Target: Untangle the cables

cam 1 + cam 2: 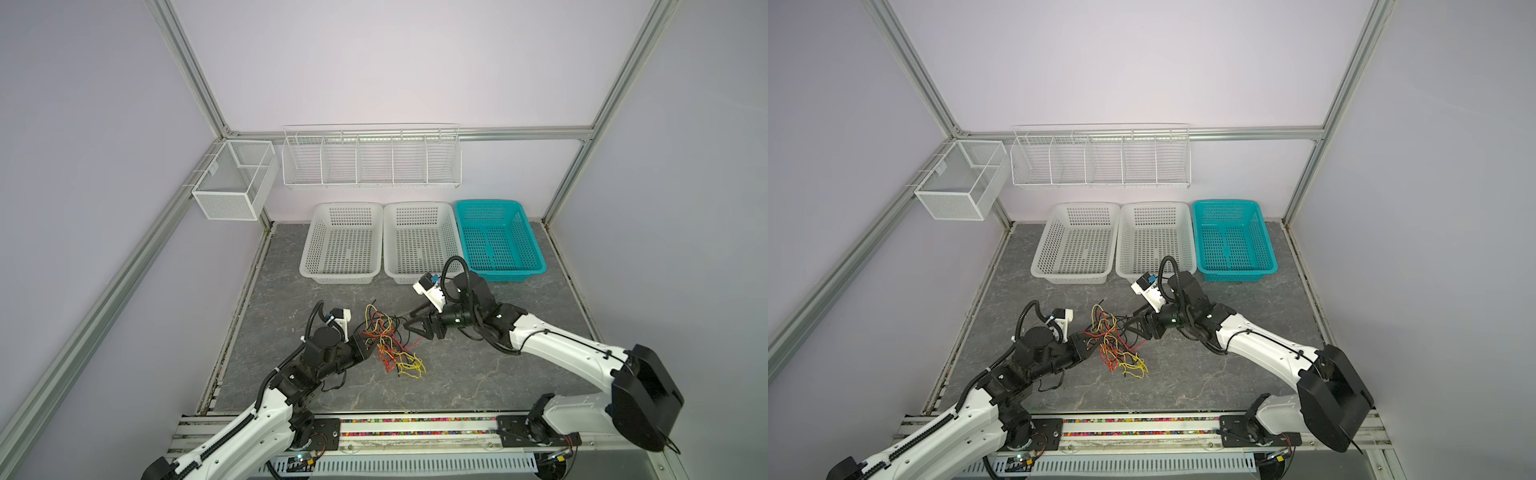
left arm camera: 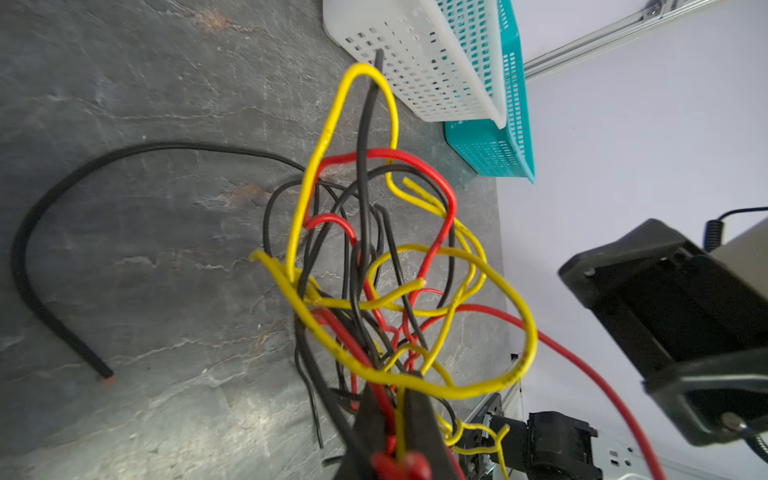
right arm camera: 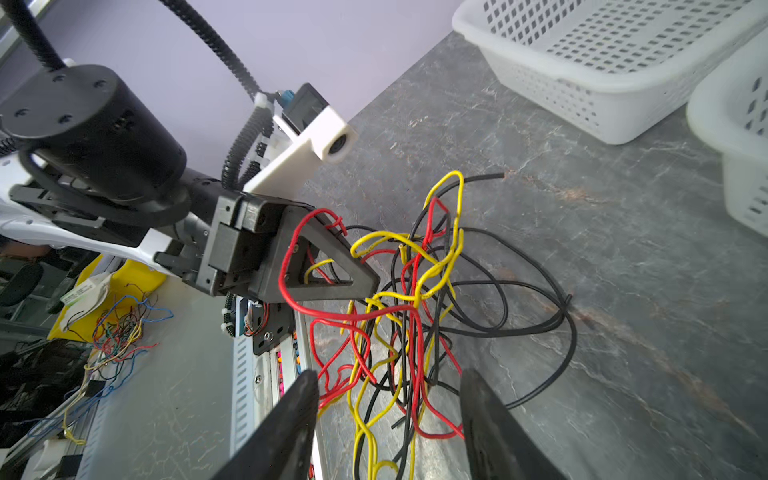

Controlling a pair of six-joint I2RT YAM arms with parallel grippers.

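cables: one red-yellow-black knot, none freed
left gripper: clamped on red, yellow strands
right gripper: apart beside cables, empty
progress: early, I'd say

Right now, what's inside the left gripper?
The shut left gripper pinches red and yellow cables. Whether a black one is caught too is hidden by its fingers.

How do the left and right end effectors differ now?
The left end effector is shut on red and yellow strands of the cables; the right end effector is open, gripping nothing. The left end effector reaches the cables from the left, the right end effector from the right. Both are black, pointing at them.
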